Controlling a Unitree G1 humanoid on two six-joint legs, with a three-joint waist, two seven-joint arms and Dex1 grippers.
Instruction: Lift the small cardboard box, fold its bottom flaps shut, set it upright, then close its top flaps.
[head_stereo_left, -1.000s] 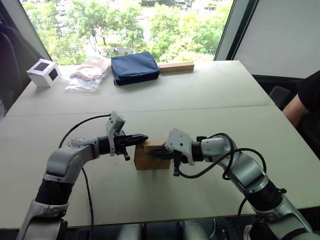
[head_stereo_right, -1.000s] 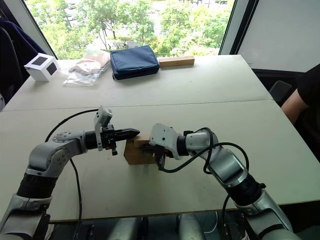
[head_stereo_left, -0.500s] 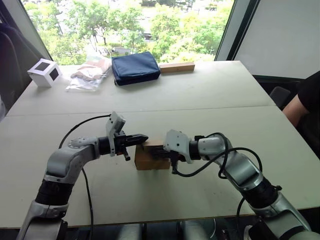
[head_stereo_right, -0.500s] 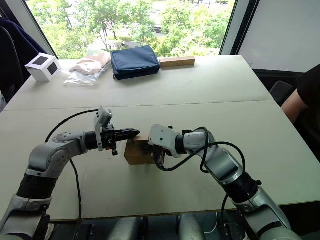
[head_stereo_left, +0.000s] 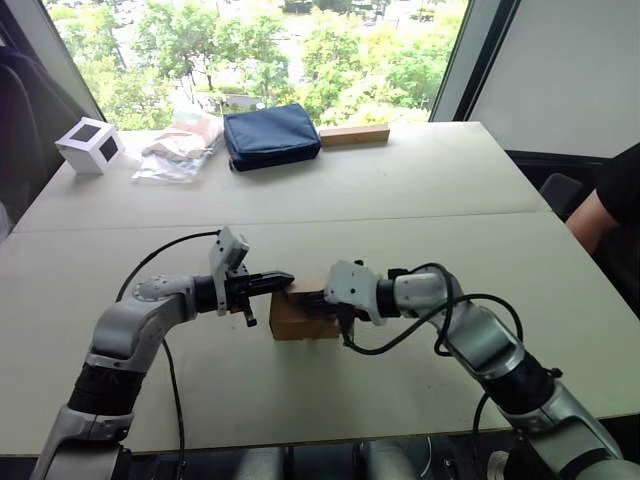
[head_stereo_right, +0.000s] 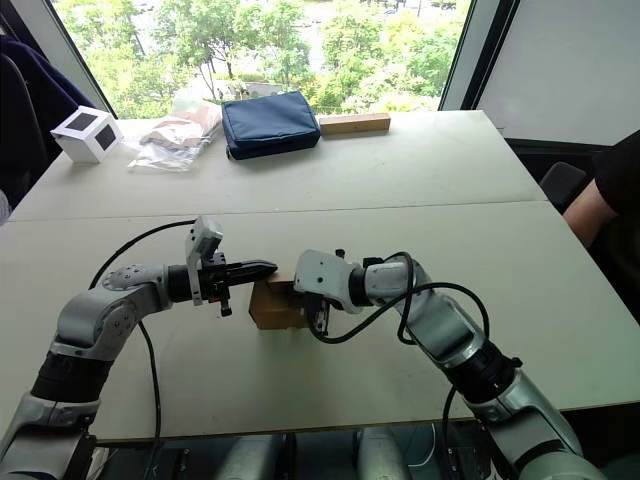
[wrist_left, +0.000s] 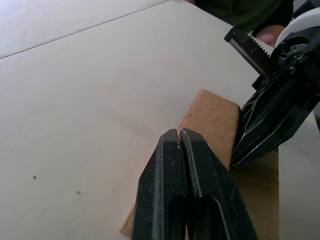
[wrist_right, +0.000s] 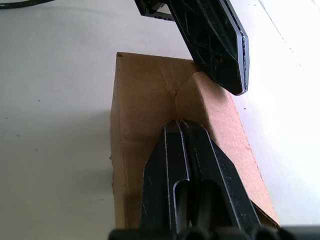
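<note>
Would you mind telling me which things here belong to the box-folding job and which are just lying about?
Belonging to the job:
small cardboard box
its top flaps
left gripper, shut
right gripper, shut

Just lying about, along the table's far edge:
white cube
plastic bags
navy pouch
wooden block

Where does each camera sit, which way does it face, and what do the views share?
Left and right eye views: on the head, looking forward and down over both arms to the table.
Left wrist view: along the shut left gripper, onto the small cardboard box.
Right wrist view: along the shut right gripper, onto the same box's top flaps.
Shared: every view shows the box with both grippers meeting over it.
</note>
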